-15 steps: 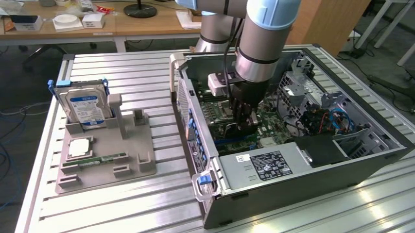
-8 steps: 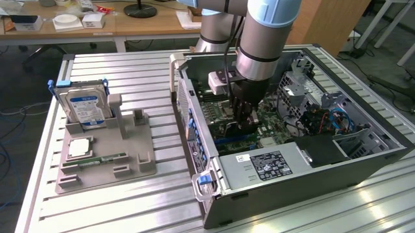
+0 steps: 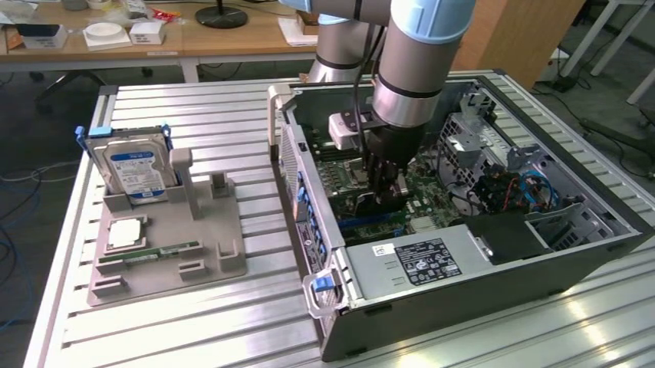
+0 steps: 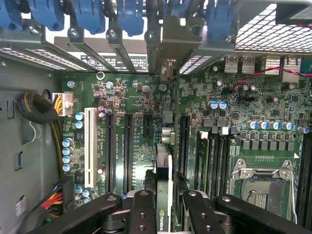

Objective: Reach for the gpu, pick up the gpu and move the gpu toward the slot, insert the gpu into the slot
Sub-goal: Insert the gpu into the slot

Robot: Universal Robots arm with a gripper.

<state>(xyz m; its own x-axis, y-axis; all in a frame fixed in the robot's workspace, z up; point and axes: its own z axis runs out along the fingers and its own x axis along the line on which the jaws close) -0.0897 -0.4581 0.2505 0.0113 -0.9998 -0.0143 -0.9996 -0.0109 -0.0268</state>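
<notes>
The black 2-fingered gripper (image 3: 384, 201) on the grey and pale-blue robot arm (image 3: 409, 69) is reaching down into the open dark-grey metal computer case (image 3: 481, 264), and its fingers are clamping the gpu (image 4: 164, 180), a thin green circuit card with a black cooler, seen edge-on in the wrist view. The card is hanging upright just above the green motherboard (image 4: 146, 102), running in line with the long black expansion slots (image 4: 127, 151) and pointing toward the silver bracket openings in the case's rear wall (image 4: 168, 44). Whether its lower edge is already touching a slot cannot be told.

The card is probably light and stiff, but fragile: its board and small soldered parts would likely suffer from bending or a skewed push. The fingers (image 4: 141, 214) are gripping it across its 2 faces near the upper edge, which looks a sound hold, since it is keeping the contact edge free and the card vertical.

Outside the case, well apart from it, a silver hard drive with a blue label (image 3: 135, 170) is standing in a grey plastic holder (image 3: 169, 253).
</notes>
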